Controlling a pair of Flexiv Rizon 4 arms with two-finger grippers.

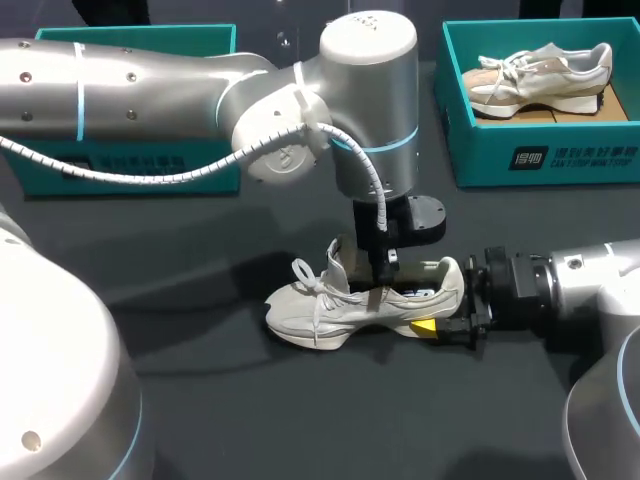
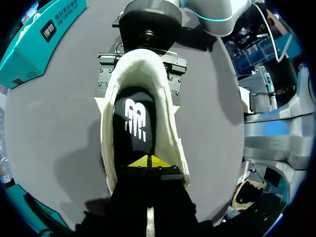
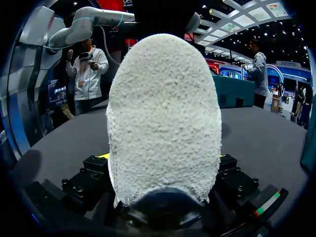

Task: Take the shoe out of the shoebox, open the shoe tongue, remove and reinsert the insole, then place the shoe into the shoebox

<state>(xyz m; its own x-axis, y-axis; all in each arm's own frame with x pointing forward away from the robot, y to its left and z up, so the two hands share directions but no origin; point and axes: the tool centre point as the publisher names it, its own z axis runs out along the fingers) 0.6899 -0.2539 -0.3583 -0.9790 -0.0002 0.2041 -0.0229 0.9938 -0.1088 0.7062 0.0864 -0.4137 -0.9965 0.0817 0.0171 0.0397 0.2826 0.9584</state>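
Note:
A pale sneaker [image 1: 320, 310] stands upright on the dark table, toe toward my left. My right gripper [image 1: 432, 308] holds its heel from behind, one finger on each side; the fuzzy heel [image 3: 163, 108] fills the right wrist view. My left gripper [image 1: 383, 285] comes straight down into the shoe's opening. In the left wrist view its yellow tips [image 2: 148, 160] are together, above the black insole [image 2: 133, 118], which lies flat inside the shoe; I cannot tell whether they pinch it. The teal shoebox [image 1: 540, 155] stands at the back right.
A second pale sneaker [image 1: 540, 75] lies in the shoebox. Another teal box [image 1: 150, 170] sits at the back left, partly hidden behind my left arm. Dark tabletop lies in front of the shoe.

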